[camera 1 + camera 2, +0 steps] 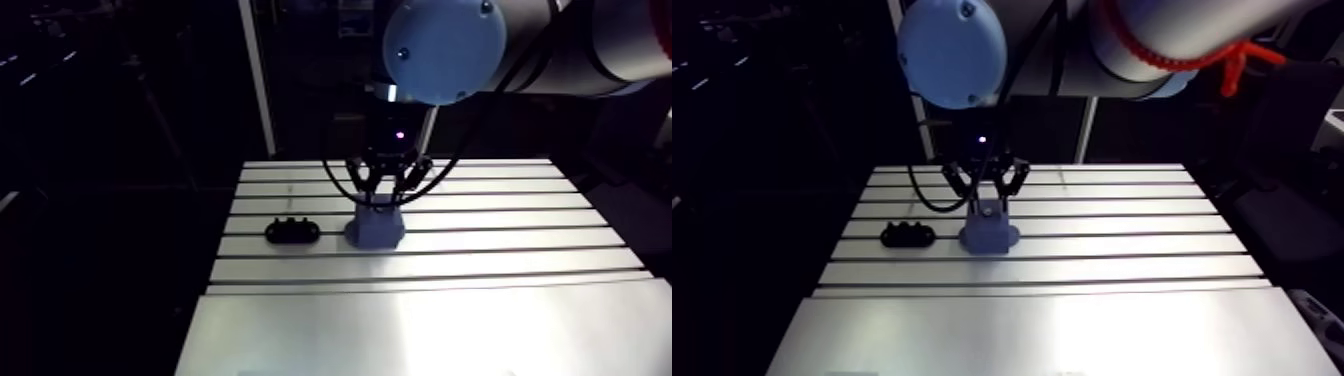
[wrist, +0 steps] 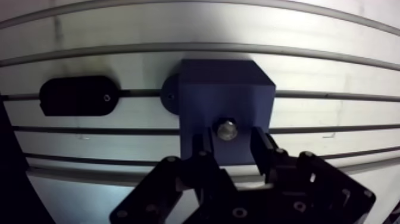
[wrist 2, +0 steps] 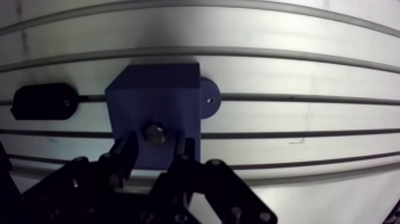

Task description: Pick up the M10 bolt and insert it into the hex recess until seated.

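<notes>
A dark blue block (image 2: 226, 98) stands on the slotted aluminium table (image 2: 333, 65). It has a round mounting tab (image 2: 171, 95) at its side. The metal head of the M10 bolt (image 2: 226, 129) shows in the block's top face, set into the recess. My gripper (image 2: 231, 140) hangs right over the block. One of its fingers (image 2: 205, 149) stands on each side of the bolt, and a little gap shows beside the head. In the arm view the gripper (image 1: 379, 205) comes straight down onto the block (image 1: 375, 231).
A black oval part (image 2: 74, 95) lies on the table beside the block, across one slot; in the arm view this black part (image 1: 292, 230) is left of the block. A smooth plate (image 1: 420, 330) covers the table's near part.
</notes>
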